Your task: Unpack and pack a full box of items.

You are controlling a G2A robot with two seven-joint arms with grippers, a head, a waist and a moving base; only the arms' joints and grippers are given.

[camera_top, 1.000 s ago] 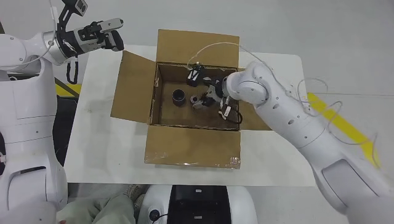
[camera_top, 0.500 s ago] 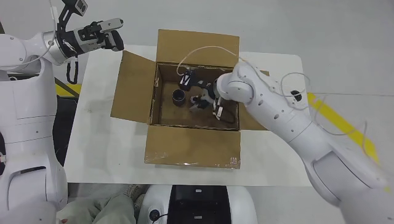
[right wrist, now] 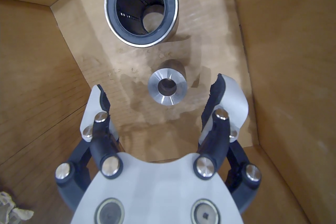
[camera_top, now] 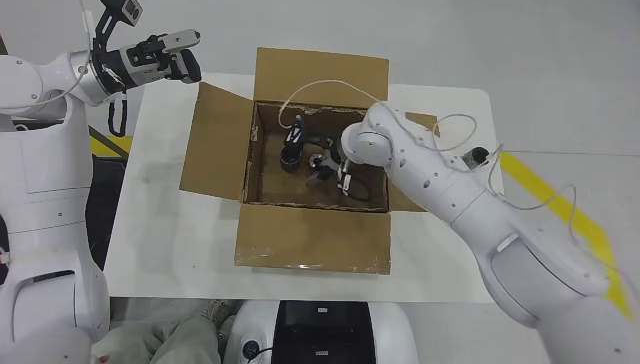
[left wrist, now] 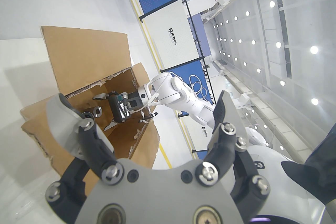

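Brown cardboard box: stands open in the middle of the white surface, with all four flaps folded outward.
Large steel sleeve with black lining: upright on the box floor near a corner, open end up; the top view places it toward the box's left wall.
Small bright steel bushing: upright on the box floor just beside the large sleeve and apart from it, its bore facing up.
Right hand: lowered inside the box with its fingers spread wide and holding nothing. The small bushing shows between them, and no contact can be seen.
Left hand: raised beyond the far left corner of the surface, well apart from the box. Its fingers are spread and empty.
Crumpled pale scrap: is up on the box's wall, away from both metal parts.
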